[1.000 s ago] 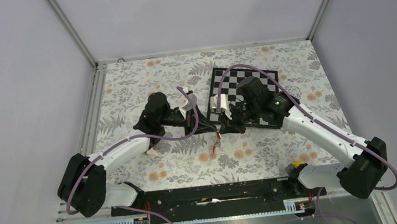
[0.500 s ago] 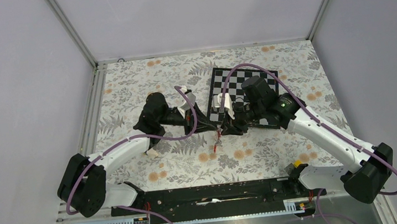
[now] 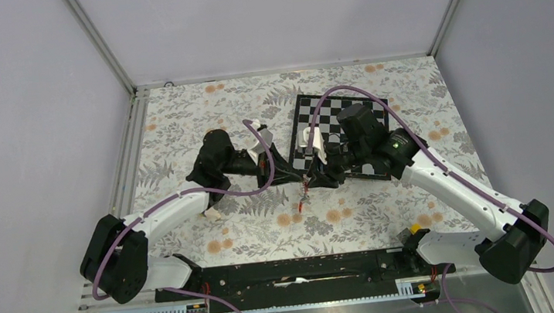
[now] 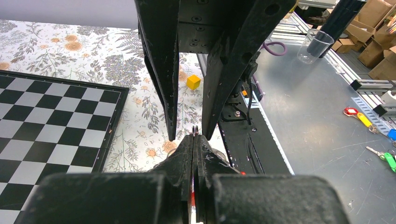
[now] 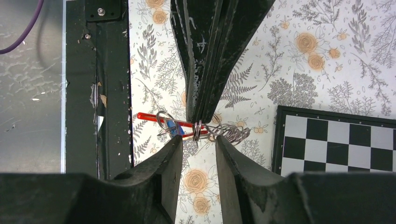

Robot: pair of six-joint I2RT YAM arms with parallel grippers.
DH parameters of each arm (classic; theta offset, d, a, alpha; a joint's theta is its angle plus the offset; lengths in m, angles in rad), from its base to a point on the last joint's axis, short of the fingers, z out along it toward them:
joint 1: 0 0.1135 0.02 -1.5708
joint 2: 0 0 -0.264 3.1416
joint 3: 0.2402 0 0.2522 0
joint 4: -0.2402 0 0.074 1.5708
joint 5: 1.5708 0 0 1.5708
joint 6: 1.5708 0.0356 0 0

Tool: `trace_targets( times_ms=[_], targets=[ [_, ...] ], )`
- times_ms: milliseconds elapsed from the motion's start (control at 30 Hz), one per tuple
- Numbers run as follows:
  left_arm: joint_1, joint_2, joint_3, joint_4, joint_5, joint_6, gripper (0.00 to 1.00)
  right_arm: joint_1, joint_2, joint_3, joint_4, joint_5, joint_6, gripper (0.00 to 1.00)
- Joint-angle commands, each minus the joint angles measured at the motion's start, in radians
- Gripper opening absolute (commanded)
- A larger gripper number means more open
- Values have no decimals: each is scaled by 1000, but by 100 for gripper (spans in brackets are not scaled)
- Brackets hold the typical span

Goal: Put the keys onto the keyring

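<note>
My left gripper (image 3: pixel 299 176) is shut on a thin metal ring of the keyring (image 5: pixel 197 129), held above the flowered cloth. In the right wrist view a red key tag (image 5: pixel 152 116), a blue key tag (image 5: pixel 173 129) and grey wire loops (image 5: pixel 231 133) hang around that ring. In the top view the bunch (image 3: pixel 303 194) dangles below the two grippers. My right gripper (image 5: pixel 197 142) is open, with one finger on each side of the ring's edge and not touching it. In the left wrist view the ring's edge (image 4: pixel 194 129) pokes out of my shut left gripper (image 4: pixel 194 136).
A black-and-white chessboard (image 3: pixel 363 116) lies under the right arm at the back right. A small yellow cube (image 4: pixel 193 82) sits on the cloth near the black front rail (image 3: pixel 293 267). A small white object (image 3: pixel 212 214) lies beside the left forearm.
The right gripper has opened around the ring held by the left gripper. The left arm and the hanging bunch have stayed still.
</note>
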Motion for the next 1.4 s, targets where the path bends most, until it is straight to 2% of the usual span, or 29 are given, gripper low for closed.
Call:
trace_targets(
  times_ms=[0, 533, 700, 900, 1000, 1033, 1200, 1367],
  targets=[
    [3, -10, -8, 83, 30, -4, 0, -3, -1, 55, 22, -19, 14, 40],
    [3, -9, -9, 102, 30, -22, 0, -3, 21, 40, 33, -50, 25, 32],
    [3, -7, -10, 102, 29, -20, 0, -3, 22, 41, 31, -50, 26, 22],
    [3, -10, -16, 95, 23, -7, 0, -3, 19, 47, 14, -37, 17, 1],
    [3, -12, -8, 52, 9, 39, 0, -3, 18, 69, -15, -5, 8, 0],
    [3, -13, -1, 22, -2, 62, 3, -3, 21, 79, -32, 10, 3, 0],
    [3, -20, 43, -121, -80, 160, 32, -1, 81, 178, -174, 94, -20, 0],
    [3, -19, 55, -140, -112, 172, 47, 16, 142, 270, -302, 167, -37, 0]
  ],
)
